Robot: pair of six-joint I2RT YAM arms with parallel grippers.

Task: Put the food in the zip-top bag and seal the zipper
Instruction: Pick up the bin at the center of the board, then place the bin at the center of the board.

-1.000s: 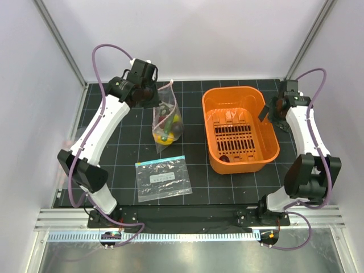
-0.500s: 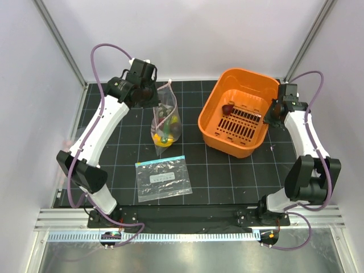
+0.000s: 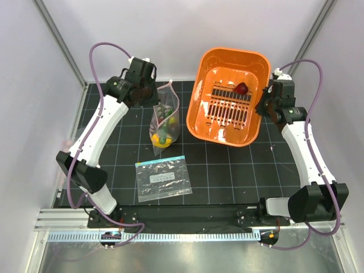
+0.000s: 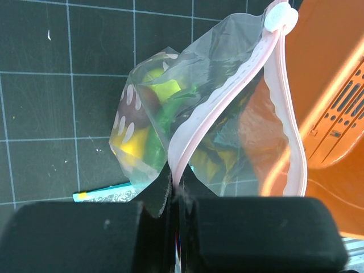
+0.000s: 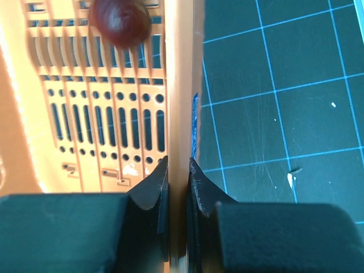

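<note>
My left gripper (image 3: 154,94) is shut on the pink zipper (image 4: 227,96) of the zip-top bag (image 3: 165,116) and holds the bag upright on the mat with its mouth gaping. The jaws (image 4: 177,177) pinch the strip's near end. Yellow and green food (image 3: 161,136) sits inside the bag. My right gripper (image 3: 263,104) is shut on the wall of the orange basket (image 3: 196,111), which is lifted and tipped slightly. In the right wrist view the fingers clamp the basket rim (image 5: 180,85). A dark maroon piece (image 3: 242,88) (image 5: 120,21) lies on the basket's slotted floor.
A second clear bag with a teal strip and white label (image 3: 163,177) lies flat on the black grid mat near the front. The tipped basket's left rim hangs close to the held bag's right side. White walls and metal posts enclose the cell.
My right gripper shut on the basket's wall, then raised and slightly tilted the basket. The maroon piece shifted across the basket floor. The left arm and bag barely moved.
</note>
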